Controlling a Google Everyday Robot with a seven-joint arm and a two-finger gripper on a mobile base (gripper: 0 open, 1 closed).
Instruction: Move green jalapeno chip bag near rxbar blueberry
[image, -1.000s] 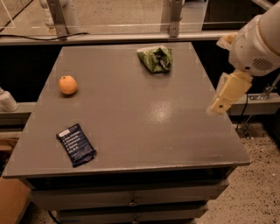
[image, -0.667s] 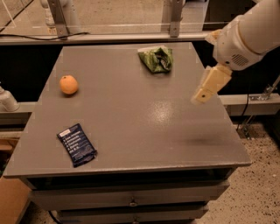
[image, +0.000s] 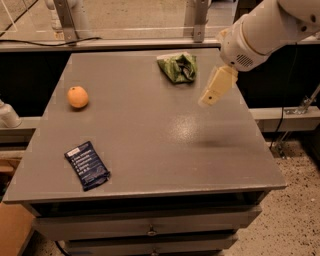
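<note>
The green chip bag (image: 177, 67) lies crumpled near the far edge of the table (image: 165, 150), right of centre. The blue bar (image: 87, 165) lies flat near the front left corner, well apart from it, so the bag would have to cross most of the table diagonally. An orange (image: 78, 97) sits on the left side, farther back than the bar and off the straight line between bag and bar, so it probably won't get in the way. The gripper (image: 209, 97) hangs in the air over the right side of the table, just right of the bag and a little nearer the front, not touching it. It points down and toward the left, which looks like an approach to the bag from its right side. It carries nothing, and I cannot tell how far open it is. The bag is not yet grasped, so the carrying has not begun. Because the foil is soft and bunched, a grip across the raised folds would likely hold best.
</note>
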